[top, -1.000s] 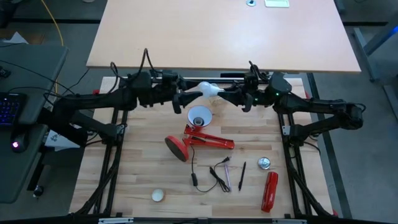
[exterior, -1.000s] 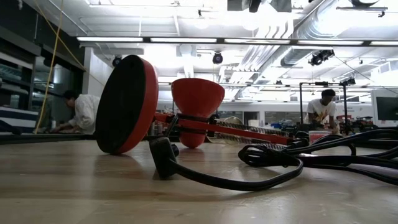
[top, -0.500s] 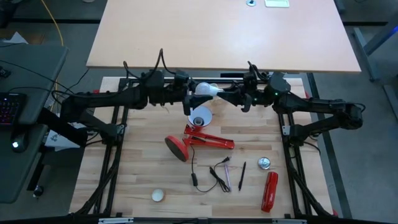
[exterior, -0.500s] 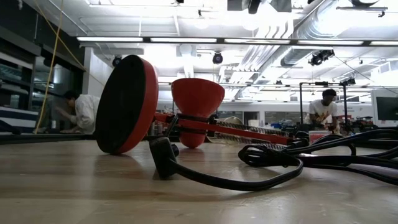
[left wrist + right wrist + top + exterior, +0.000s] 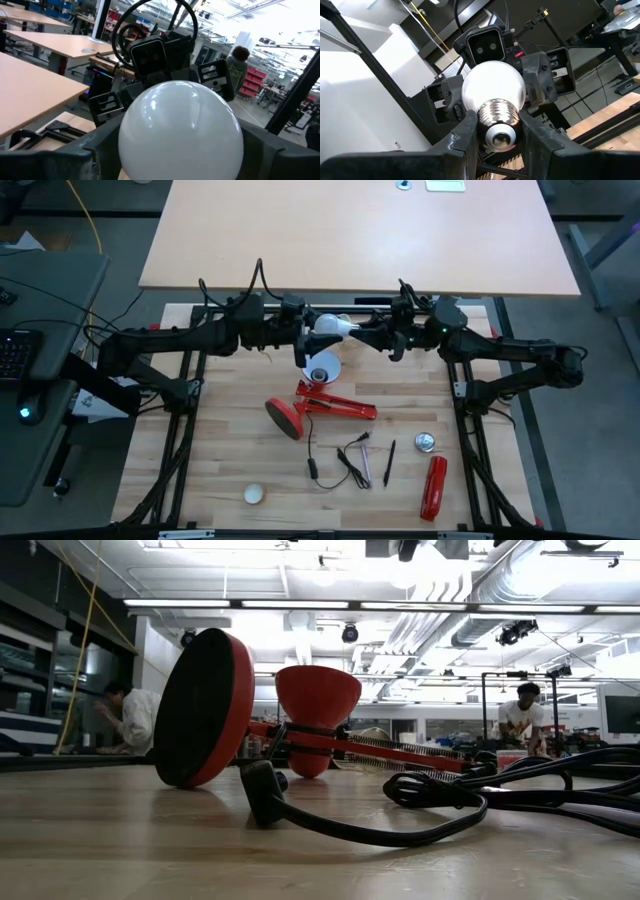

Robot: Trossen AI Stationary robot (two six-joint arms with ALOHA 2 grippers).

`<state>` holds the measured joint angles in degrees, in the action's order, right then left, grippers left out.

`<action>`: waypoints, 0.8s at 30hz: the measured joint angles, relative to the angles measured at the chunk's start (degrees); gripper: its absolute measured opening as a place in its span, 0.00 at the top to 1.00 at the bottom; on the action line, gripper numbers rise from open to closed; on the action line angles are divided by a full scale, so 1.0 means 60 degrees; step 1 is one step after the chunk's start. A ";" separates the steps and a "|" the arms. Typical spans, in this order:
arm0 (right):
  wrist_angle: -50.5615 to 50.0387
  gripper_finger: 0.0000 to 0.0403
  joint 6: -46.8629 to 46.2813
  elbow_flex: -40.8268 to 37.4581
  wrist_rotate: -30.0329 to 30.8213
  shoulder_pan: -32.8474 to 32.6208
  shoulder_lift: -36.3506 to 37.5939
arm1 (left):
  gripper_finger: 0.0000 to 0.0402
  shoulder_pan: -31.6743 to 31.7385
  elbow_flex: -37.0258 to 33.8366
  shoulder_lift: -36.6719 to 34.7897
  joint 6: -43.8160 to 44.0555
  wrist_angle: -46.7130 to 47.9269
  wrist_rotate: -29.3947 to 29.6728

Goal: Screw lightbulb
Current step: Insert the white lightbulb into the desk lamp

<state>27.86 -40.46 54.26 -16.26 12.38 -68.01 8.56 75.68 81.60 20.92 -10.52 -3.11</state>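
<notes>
The white lightbulb (image 5: pixel 331 324) is held in the air above the table's far edge, between my two grippers. My right gripper (image 5: pixel 354 332) is shut on its grey screw base. My left gripper (image 5: pixel 316 329) comes from the left and has its fingers open around the white globe (image 5: pixel 180 130). The red lamp (image 5: pixel 322 406) lies on its side on the table below. It rests on the edge of its round base (image 5: pixel 283 418) and on its white-lined shade (image 5: pixel 322 366). The lamp also shows in the low view (image 5: pixel 300 730). My left gripper has the bulb's round globe (image 5: pixel 470 90) between its two open fingers (image 5: pixel 540 82), one on each side. The fingers come level from the table's left. The bulb is clear of the table. My right gripper pinches the bulb's threaded screw base (image 5: pixel 496 111) between its two fingers (image 5: pixel 465 132). The fingers come level from the table's right, along the bulb's length. The bulb lies about level, globe toward the left arm, lifted clear.
The lamp's black cord (image 5: pixel 345 460) lies coiled near the table's middle, beside a pen (image 5: pixel 390 463). A small round metal thing (image 5: pixel 426 443) and a red cylinder (image 5: pixel 433 486) lie at the right. A cream ball (image 5: pixel 255 494) lies near the front. People sit far behind the table.
My left gripper has gone toward the table's right, up to the bulb, and its fingers now stand on both sides of the globe. The bulb and my right gripper have stayed where they were.
</notes>
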 joint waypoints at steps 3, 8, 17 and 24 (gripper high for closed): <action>0.0011 0.72 -0.0001 0.0000 -0.0013 -0.0004 0.0000 | 0.37 0.0000 0.0000 0.0000 -0.0002 -0.0006 0.0006; 0.0091 0.57 0.0100 0.0000 -0.0149 -0.0007 0.0007 | 0.44 0.0004 0.0000 -0.0015 -0.0002 -0.0013 0.0012; -0.0269 0.48 0.0312 -0.0004 -0.0176 0.0211 0.0377 | 0.43 0.0184 0.0000 -0.0439 -0.0594 0.0843 0.0155; -0.1487 0.47 0.0575 -0.0002 -0.0273 0.0816 0.1477 | 0.43 0.0647 -0.0012 -0.1058 -0.1073 0.2392 0.0486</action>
<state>18.93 -37.01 54.25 -17.90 17.28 -59.15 12.44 75.61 75.26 14.48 3.83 -0.20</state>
